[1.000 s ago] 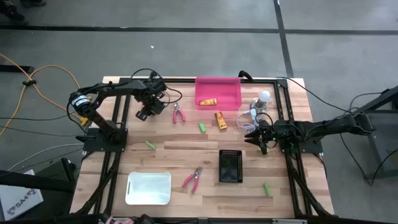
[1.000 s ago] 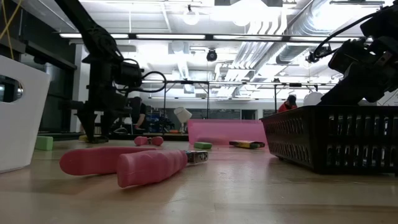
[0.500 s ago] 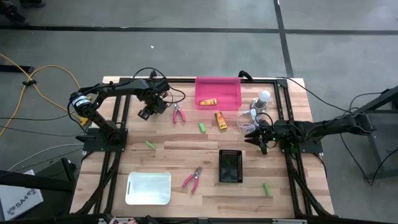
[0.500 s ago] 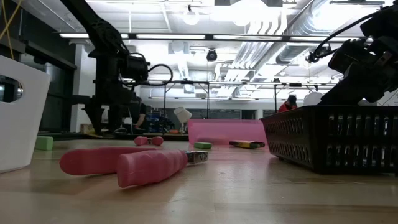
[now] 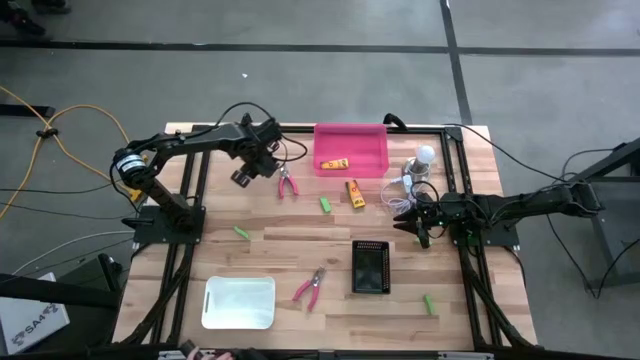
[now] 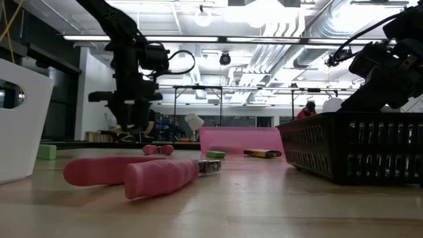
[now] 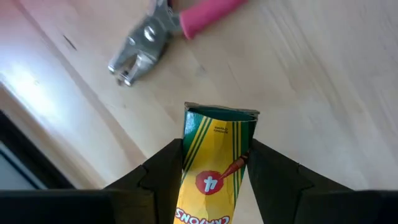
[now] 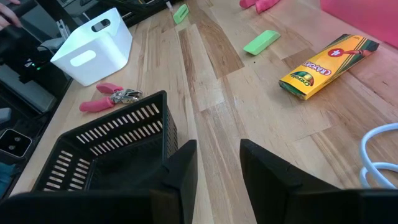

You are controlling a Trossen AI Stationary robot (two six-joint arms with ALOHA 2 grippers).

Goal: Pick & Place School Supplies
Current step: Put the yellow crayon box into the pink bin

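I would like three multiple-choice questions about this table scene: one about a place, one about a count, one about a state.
1. Where is the crayon box that lies in a container?
A. white bin
B. pink tray
C. black basket

2. How many pink-handled pliers lie on the table?
A. one
B. two
C. four

3. What is the left gripper doing?
A. holding a crayon box
B. holding pliers
C. empty

Answers: 1 B, it lies in the pink tray. 2 B, one pair near the tray, one beside the white bin. 3 A, its fingers clamp a second crayon box.
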